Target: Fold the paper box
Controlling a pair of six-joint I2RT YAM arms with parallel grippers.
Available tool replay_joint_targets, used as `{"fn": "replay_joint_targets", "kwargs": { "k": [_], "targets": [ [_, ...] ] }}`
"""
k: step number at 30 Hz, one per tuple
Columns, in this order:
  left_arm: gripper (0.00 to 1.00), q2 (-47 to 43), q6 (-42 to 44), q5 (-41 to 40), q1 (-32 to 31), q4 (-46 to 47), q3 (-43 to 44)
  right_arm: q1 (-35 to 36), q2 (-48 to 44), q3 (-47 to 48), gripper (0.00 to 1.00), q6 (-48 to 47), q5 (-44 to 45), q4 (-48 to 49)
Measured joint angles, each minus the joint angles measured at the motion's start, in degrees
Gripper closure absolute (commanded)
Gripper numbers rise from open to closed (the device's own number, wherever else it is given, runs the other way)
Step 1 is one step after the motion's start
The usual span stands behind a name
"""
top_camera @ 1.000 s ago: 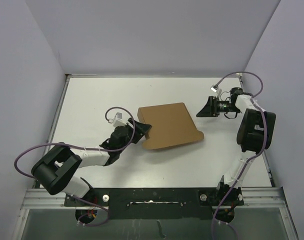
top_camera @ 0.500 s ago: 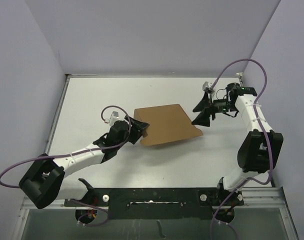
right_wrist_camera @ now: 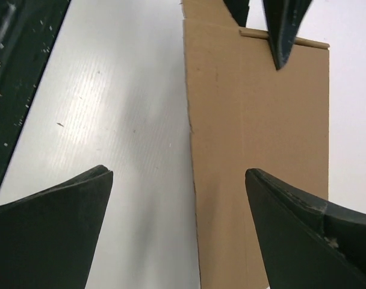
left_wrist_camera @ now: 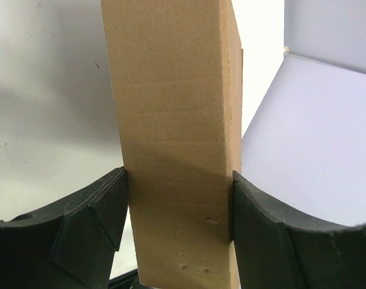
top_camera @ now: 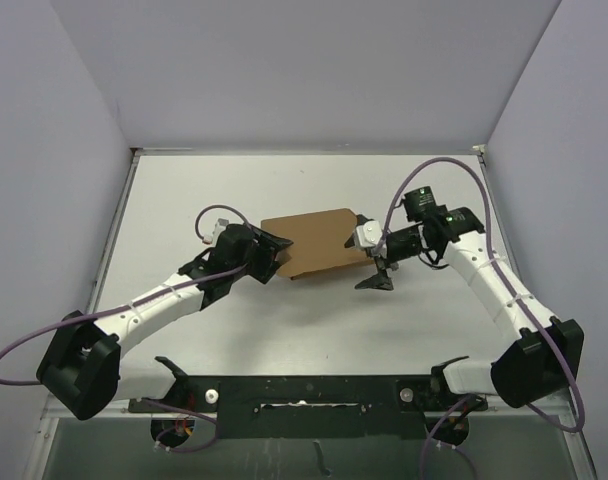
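The paper box (top_camera: 314,240) is held up over the middle of the white table (top_camera: 184,200), a plain brown cardboard shape with its broad face up in the top view. Its long axis runs left to right, tilted a little so the left end sits nearer the arm bases. Only closed cardboard shows, so I cannot tell whether anything is inside it.

The left gripper (top_camera: 267,253) is at the box's left end, pinching it. In the left wrist view the cardboard (left_wrist_camera: 177,150) runs straight away from the camera between the 2 black fingers (left_wrist_camera: 99,211), and both fingers touch its sides. A few small dents mark the cardboard close to that grip.

The right gripper (top_camera: 365,252) is at the box's right end with its jaws spread wide. In the right wrist view the box (right_wrist_camera: 261,150) stretches ahead from that gripper (right_wrist_camera: 178,174). 1 finger (right_wrist_camera: 56,211) hangs over bare table beside the box's long edge, and the other finger lines up with the cardboard. Whether either finger touches the box I cannot tell. At the far end of that view, the dark tips of the left gripper (right_wrist_camera: 279,30) reach over the box's far edge.

Pale walls (top_camera: 284,70) close in the table on 3 sides.
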Motion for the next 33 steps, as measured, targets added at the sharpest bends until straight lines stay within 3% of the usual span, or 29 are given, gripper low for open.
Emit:
{"fn": "replay_joint_targets", "kwargs": {
  "k": [4, 11, 22, 33],
  "targets": [
    [0.46, 0.0, -1.4, 0.7, 0.3, -2.0, 1.1, 7.1, -3.3, -5.1, 0.02, 5.0, 8.4, 10.5],
    [0.46, 0.0, -2.6, 1.0, 0.4, -3.8, 2.1, 10.9, -3.5, -10.0, 0.02, 10.9, 18.4, 23.4],
    [0.47, 0.0, -3.0, 1.2, 0.4, -3.9, 2.1, 11.5, -3.5, -12.0, 0.34, 19.8, 24.3, 33.6],
    [0.47, 0.0, -4.0, 0.6, 1.1, -4.0, 2.1, 12.3, -3.0, -13.9, 0.62, 22.4, 27.5, 38.1]
  ]
}}
